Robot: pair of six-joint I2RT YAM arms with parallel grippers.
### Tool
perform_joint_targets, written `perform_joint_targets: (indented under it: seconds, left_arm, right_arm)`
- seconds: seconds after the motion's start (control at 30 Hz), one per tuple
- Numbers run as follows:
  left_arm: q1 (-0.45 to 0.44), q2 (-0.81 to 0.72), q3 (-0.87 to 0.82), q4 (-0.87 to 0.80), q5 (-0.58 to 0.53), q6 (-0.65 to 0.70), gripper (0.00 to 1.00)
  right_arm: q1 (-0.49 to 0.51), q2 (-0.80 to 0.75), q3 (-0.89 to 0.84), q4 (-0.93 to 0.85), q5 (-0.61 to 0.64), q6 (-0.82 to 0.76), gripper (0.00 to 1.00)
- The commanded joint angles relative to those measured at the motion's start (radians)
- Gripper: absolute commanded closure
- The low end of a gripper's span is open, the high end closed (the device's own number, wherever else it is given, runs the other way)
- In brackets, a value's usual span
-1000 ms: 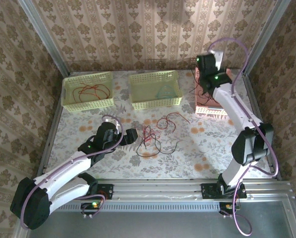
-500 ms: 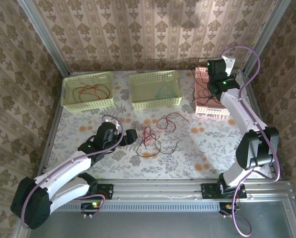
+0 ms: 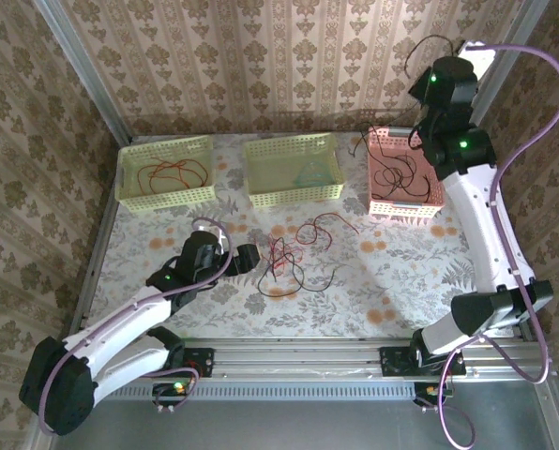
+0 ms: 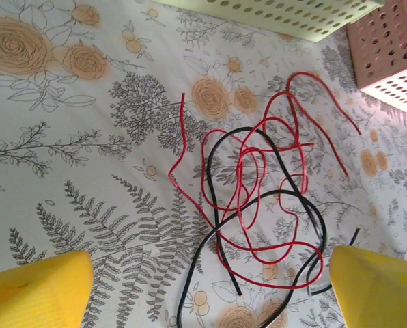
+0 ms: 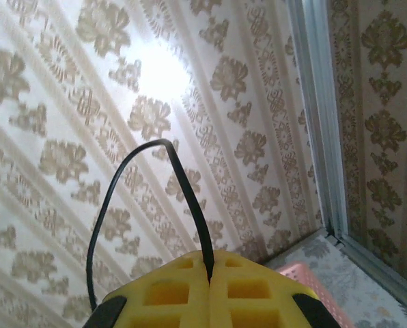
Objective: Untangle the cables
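My right hand [image 5: 210,268] is pinched shut on a black cable [image 5: 190,198], held high; the cable trails down below it into the pink basket [image 3: 430,208]. My left hand [image 3: 245,256] gapes wide and holds nothing. The red-and-black tangle [image 4: 258,205] lies on the table [image 3: 383,272] just ahead of my left hand, so it is the nearer one. Beyond that hand, the left basket [image 3: 167,199] holds red cables [image 3: 172,173] and the middle basket [image 3: 294,194] a teal cable [image 3: 309,173].

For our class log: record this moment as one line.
left gripper open, facing tangle | right gripper shut on black cable, above pink basket
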Motion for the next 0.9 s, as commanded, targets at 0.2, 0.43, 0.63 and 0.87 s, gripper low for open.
perform_joint_targets:
  seconds: [0.2, 0.43, 0.63, 0.87]
  left_arm:
    - [0.009, -0.062, 0.016, -0.065, 0.004, -0.004, 0.09]
    - [0.009, -0.045, 0.012, -0.038, 0.01, -0.016, 0.09]
    - [0.009, -0.012, 0.014, -0.018, 0.026, -0.023, 0.1]
    - [0.009, -0.005, 0.025, -0.027, 0.02, -0.012, 0.09]
  right_arm:
    - [-0.138, 0.128, 0.078, -0.177, 0.0, 0.158, 1.0]
    - [-0.173, 0.181, 0.052, -0.203, -0.001, 0.113, 1.0]
    - [-0.173, 0.123, -0.234, -0.085, -0.041, 0.081, 1.0]
    - [-0.147, 0.161, -0.351, -0.058, -0.046, 0.004, 1.0]
